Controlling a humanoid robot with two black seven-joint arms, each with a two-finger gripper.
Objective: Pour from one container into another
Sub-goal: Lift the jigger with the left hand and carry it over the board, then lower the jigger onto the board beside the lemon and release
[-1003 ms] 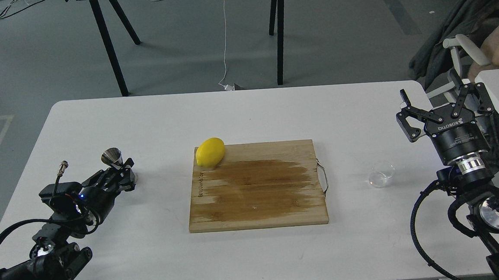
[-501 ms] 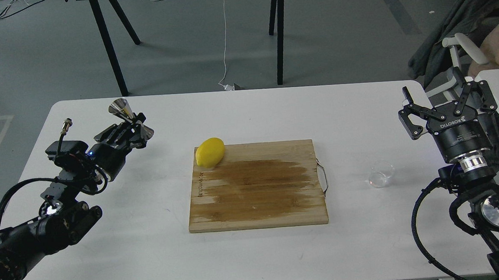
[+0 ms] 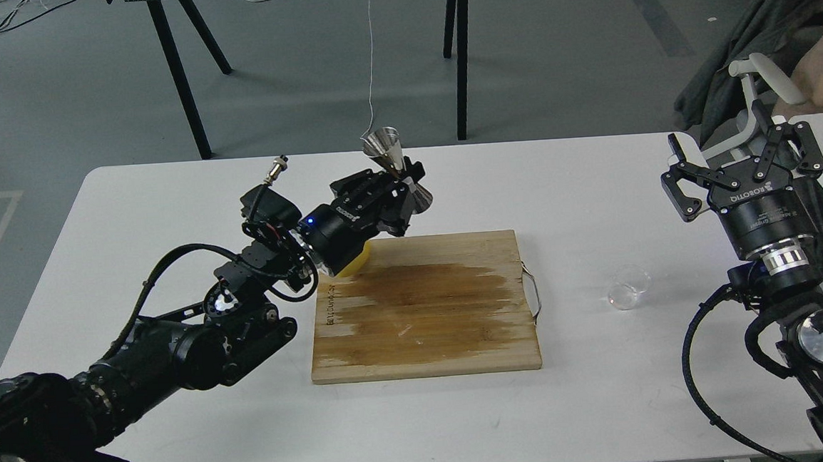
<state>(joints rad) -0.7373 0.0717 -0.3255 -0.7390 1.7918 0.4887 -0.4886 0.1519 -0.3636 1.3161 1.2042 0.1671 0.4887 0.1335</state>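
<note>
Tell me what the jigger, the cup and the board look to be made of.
Jigger, gripped at its waist by the left end effector: looks like polished steel, with a mirror-like grey shine on both cones.
Cup: probably clear glass, though clear plastic cannot be excluded; the table shows through it.
Board: wood, possibly bamboo; visible grain, matte, with a darker stained or damp-looking patch and a metal handle.

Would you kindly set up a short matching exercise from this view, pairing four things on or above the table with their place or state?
Things:
1. jigger
2. glass cup
3. lemon
4. right gripper

States:
A. mostly hidden behind the left arm
B. open, holding nothing
C. clamped in the left gripper, tilted
D. upright on the table, right of the cutting board

Pairs: 1-C, 2-D, 3-A, 4-B
</note>
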